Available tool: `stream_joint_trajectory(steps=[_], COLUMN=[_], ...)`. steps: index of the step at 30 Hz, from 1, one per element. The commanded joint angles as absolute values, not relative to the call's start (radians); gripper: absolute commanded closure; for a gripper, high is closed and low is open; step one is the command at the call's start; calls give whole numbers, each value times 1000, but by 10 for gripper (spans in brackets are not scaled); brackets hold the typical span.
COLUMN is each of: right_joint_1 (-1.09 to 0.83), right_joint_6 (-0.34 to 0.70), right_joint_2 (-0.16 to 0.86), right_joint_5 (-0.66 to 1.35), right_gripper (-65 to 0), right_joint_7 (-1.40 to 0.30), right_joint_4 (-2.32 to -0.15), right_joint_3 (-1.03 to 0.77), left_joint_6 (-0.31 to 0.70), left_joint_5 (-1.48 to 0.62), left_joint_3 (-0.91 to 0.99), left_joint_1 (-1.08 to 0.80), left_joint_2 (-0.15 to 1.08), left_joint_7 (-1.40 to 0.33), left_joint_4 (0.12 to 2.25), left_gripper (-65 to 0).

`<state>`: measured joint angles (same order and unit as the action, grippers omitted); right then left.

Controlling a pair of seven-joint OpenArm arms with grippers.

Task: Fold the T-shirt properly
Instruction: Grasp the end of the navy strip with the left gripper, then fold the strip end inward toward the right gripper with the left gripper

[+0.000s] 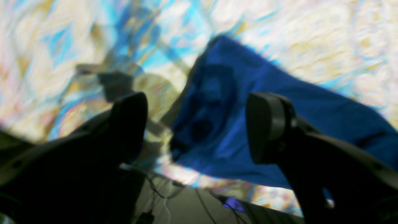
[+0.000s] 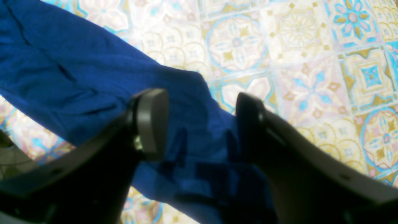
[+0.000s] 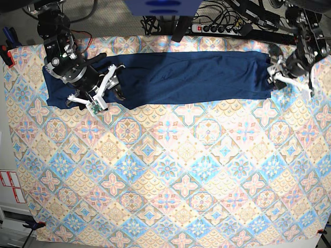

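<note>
The T-shirt [image 3: 191, 77] lies as a long dark blue band across the far side of the patterned cloth. My left gripper [image 3: 273, 77] hovers at the band's right end. In the blurred left wrist view this left gripper [image 1: 196, 127] is open, with the T-shirt [image 1: 279, 93] lying beyond its spread fingers and nothing between them. My right gripper [image 3: 103, 85] sits over the band's left part. In the right wrist view the right gripper [image 2: 202, 124] stands open well above the T-shirt [image 2: 77, 71], whose fabric fills the gap below the fingers.
The table is covered by a tablecloth [image 3: 170, 170] with a blue and yellow tile pattern. A power strip [image 3: 222, 27] and cables run behind the far edge. The table's edge and hanging cables [image 1: 174, 199] show below the left gripper.
</note>
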<state>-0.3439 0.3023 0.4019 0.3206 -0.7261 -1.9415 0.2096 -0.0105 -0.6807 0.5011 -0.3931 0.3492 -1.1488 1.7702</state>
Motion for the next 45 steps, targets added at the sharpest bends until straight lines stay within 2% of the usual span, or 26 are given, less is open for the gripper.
stream_joint_trajectory(steps=[1, 6, 18, 24, 26, 29, 31, 34, 37, 40, 44, 45], right_joint_1=[-337, -337, -337, -338, -338, -338, -338, -338, -338, -338, -340, -340], right_joint_6=[300, 300, 300, 300, 300, 300, 300, 300, 300, 300, 300, 300], right_joint_2=[410, 410, 410, 410, 410, 410, 410, 410, 410, 410, 410, 410], right_joint_5=[326, 326, 326, 326, 326, 326, 326, 326, 326, 326, 326, 326], right_gripper=[-329, -329, -329, -329, -329, -329, -329, -329, -329, -329, -329, -329], right_joint_7=[-704, -702, -702, -702, -702, -702, -702, -702, -702, -702, -702, -702], right_joint_4=[-1960, -1960, -1962, -1962, -1962, -1962, -1962, -1962, -1962, -1962, -1962, -1962], right_joint_3=[206, 206, 205, 199, 199, 199, 197, 200, 203, 203, 203, 203], left_joint_6=[-13, 35, 38, 39, 41, 42, 65, 131, 163, 202, 217, 217], left_joint_5=[-693, -754, -750, -754, -762, -806, -842, -881, -885, -886, -885, -881], left_joint_3=[509, 412, 225, 110, 79, 41, 25, 24, 28, 31, 33, 45], left_joint_1=[-374, -286, -196, -202, -202, -202, -203, -203, -203, -203, -203, -203], left_joint_2=[381, 452, 455, 455, 453, 453, 453, 453, 453, 453, 460, 460], left_joint_7=[-1155, -1219, -1216, -1156, -1158, -1158, -1153, -1158, -1152, -1119, -1067, -1066], left_joint_4=[1748, 1641, 1432, 1420, 1422, 1423, 1425, 1425, 1425, 1426, 1426, 1426], left_gripper=[-479, -479, -479, -469, -426, -302, -246, -244, -211, -136, 0, 0])
